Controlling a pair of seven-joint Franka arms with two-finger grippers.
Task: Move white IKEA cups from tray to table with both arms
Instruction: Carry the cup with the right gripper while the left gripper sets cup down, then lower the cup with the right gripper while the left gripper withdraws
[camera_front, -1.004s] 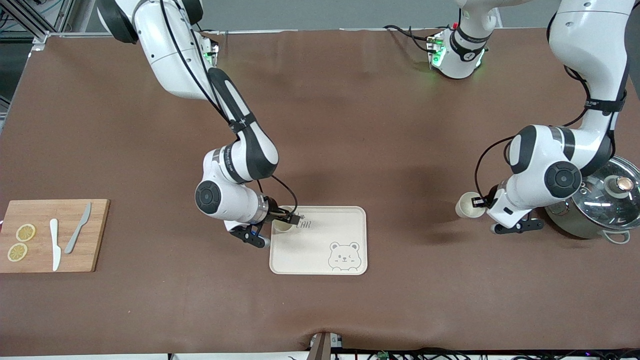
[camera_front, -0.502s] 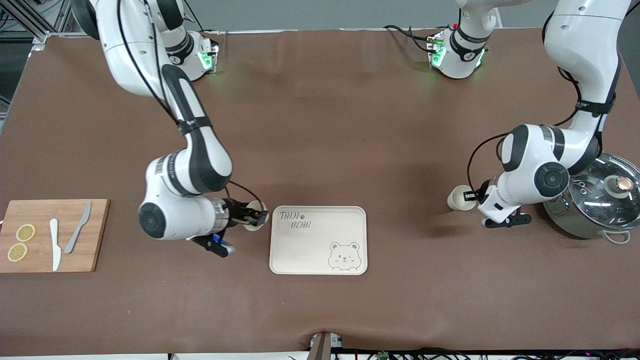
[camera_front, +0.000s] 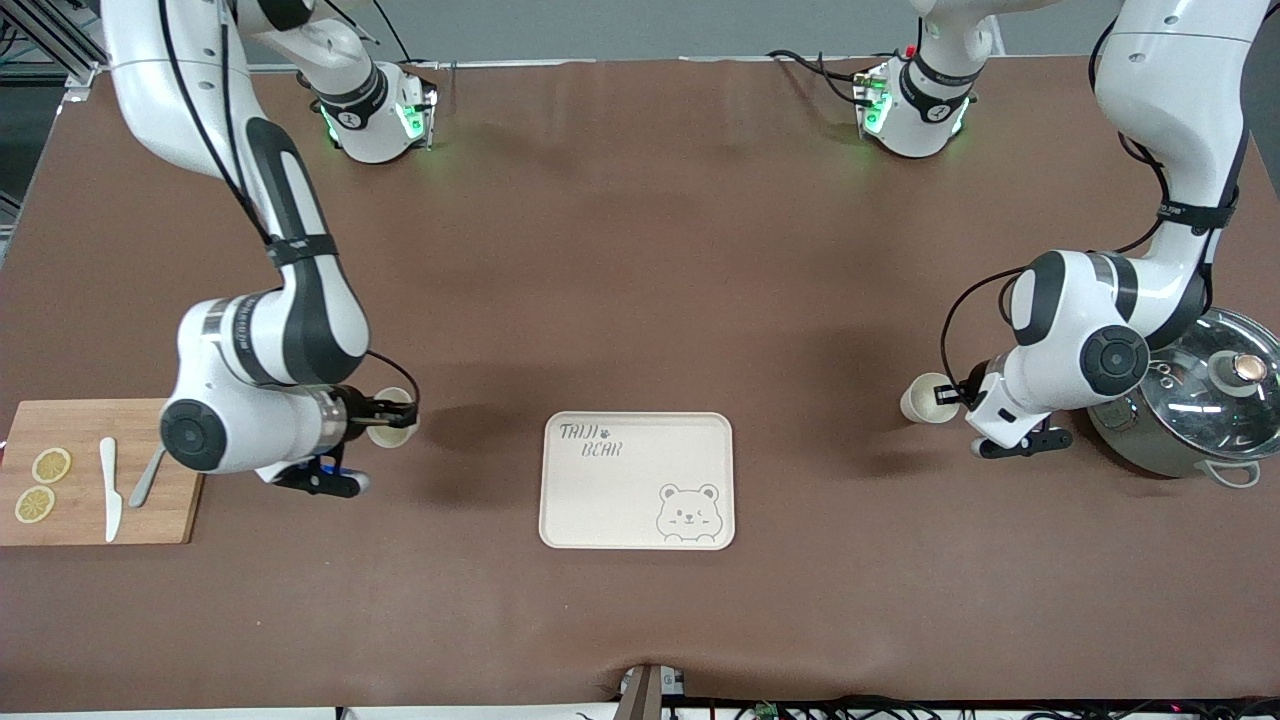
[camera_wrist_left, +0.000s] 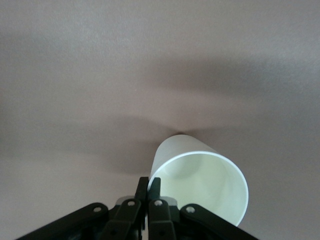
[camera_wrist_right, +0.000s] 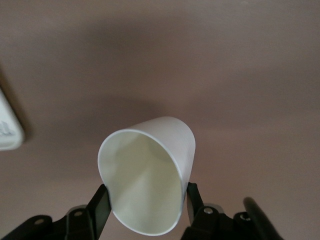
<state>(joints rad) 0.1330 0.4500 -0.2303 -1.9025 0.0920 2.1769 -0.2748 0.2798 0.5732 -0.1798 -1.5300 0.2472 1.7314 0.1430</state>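
Note:
Two white IKEA cups are held, one by each arm. My right gripper (camera_front: 392, 418) is shut on one cup (camera_front: 390, 431), over the bare table between the cutting board and the bear tray (camera_front: 610, 505). In the right wrist view its fingers (camera_wrist_right: 100, 201) clamp that cup (camera_wrist_right: 145, 175) from both sides, and the right gripper (camera_wrist_right: 146, 194) shows the cup's mouth. My left gripper (camera_front: 957, 398) is shut on the other cup (camera_front: 925, 398), over the table between the tray and the pot. In the left wrist view the left gripper (camera_wrist_left: 151, 184) pinches the rim wall of its cup (camera_wrist_left: 200, 182).
A wooden cutting board (camera_front: 190, 470) with two lemon slices, a white knife and a grey knife lies at the right arm's end. A grey-green pot with a glass lid (camera_front: 1205, 400) stands at the left arm's end, close to the left arm's wrist.
My right gripper shut on the cup on the tray and carried it off toward the cutting board. The left arm with its cup only shifted slightly.

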